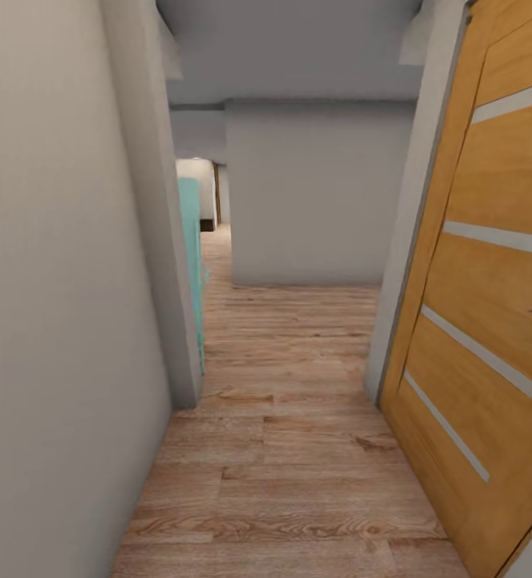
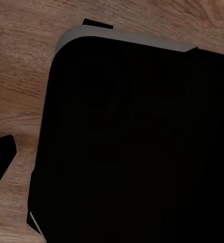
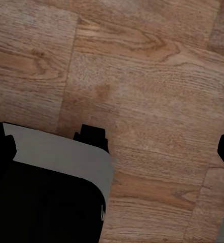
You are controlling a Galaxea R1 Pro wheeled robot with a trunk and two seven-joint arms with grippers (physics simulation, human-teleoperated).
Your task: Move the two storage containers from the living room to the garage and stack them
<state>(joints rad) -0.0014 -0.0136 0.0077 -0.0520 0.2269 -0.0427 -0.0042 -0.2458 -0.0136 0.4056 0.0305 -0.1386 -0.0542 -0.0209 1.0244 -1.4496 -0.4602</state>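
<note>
Narrow hallway: wood-plank floor, grainy; slatted orange door right; hand states: cannot tell.

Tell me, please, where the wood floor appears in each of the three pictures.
Head view: the wood floor runs down the hallway, between the grey wall and the wooden door.
Left wrist view: along the edges, around a black body.
Right wrist view: most of the picture.
Shared landmark: the plank grain.

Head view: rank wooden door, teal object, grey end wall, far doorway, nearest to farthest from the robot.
1. wooden door, right, alongside the robot.
2. teal object, left, behind the wall corner.
3. grey end wall, straight ahead.
4. far doorway, left, down the corridor.
</note>
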